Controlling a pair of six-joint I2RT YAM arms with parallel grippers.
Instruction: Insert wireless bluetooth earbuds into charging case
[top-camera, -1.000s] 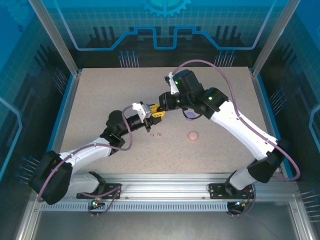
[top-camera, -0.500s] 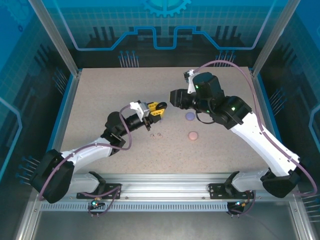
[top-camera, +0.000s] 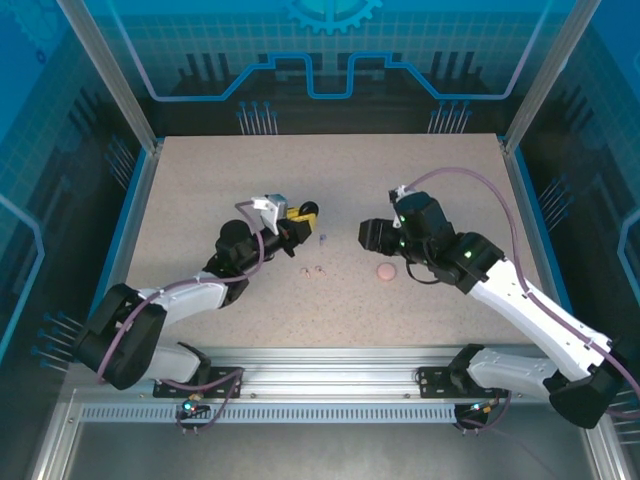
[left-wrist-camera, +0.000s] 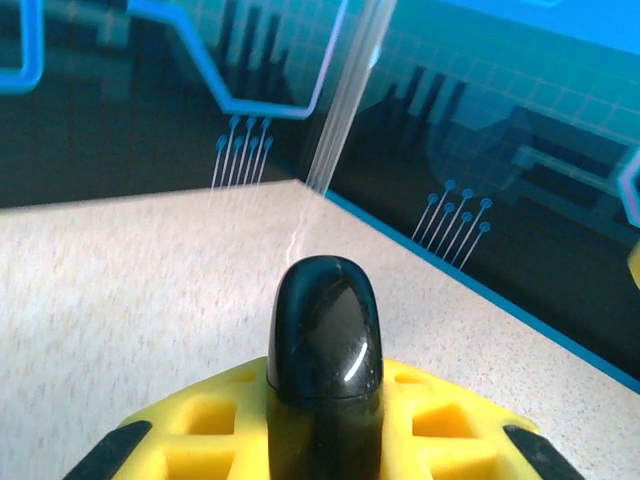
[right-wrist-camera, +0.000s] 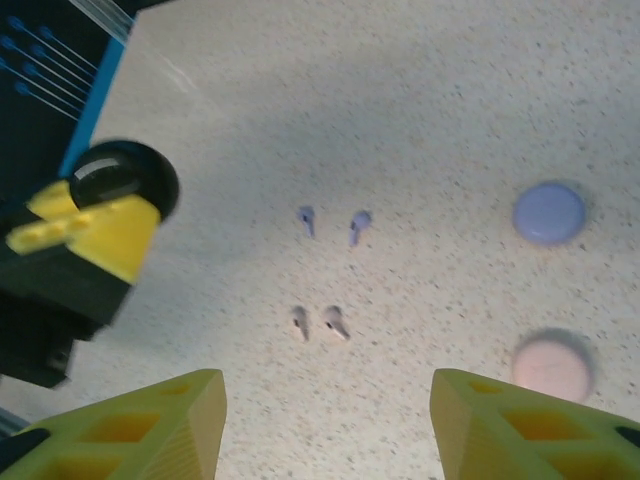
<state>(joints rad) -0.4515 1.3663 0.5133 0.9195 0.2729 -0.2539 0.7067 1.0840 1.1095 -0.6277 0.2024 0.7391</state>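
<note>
While the lavender earbuds (right-wrist-camera: 306, 218) and pale pink earbuds (right-wrist-camera: 335, 321) lie loose mid-tabletop (right-wrist-camera: 450, 100), the lavender pair at 12 o'clock of the pink in the right wrist view, a pickup seems in hand. The right gripper (right-wrist-camera: 325, 400) hovers over them, fingers apart, and must settle on one tiny stem (fiddly). The lavender case (right-wrist-camera: 549, 212) and pink case (right-wrist-camera: 553, 365) sit at 3 o'clock, and the left gripper's (top-camera: 296, 214) fingers clamp the black case (left-wrist-camera: 325, 330).

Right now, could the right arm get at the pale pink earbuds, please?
Probably yes: the right gripper is open, and the pale pink earbuds lie on the table just ahead of it, with nothing between.
</note>
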